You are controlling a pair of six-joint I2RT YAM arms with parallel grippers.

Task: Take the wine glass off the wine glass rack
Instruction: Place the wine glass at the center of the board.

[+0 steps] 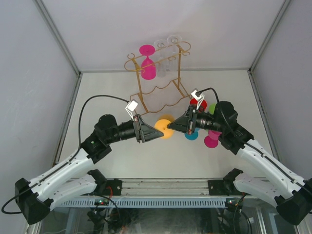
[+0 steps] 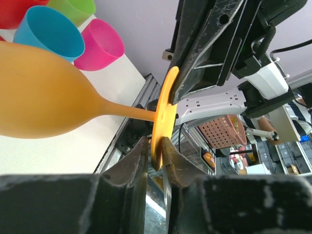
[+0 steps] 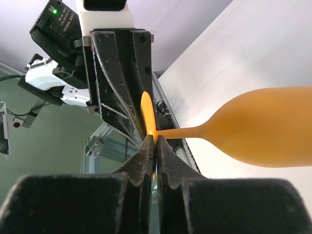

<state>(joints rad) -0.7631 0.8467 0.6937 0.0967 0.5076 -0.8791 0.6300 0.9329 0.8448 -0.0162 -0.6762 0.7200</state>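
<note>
Smoothly bulbous, slim-stemmed orange wine glass (image 2: 44, 92)

Robotics lab, white-panelled test booth (image 1: 161, 29), aluminium rail (image 1: 165, 187), power strip (image 2: 214, 101) behind.

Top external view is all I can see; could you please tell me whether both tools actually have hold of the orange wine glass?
Observer: Yes. The left tool pinches the rim of the foot of the orange wine glass.
Operator: And the right one?
Observer: The right tool is shut on the same foot, beside the stem.
Operator: Is the glass upright?
Observer: No; in both wrist views the stem runs sideways from the foot.
</note>
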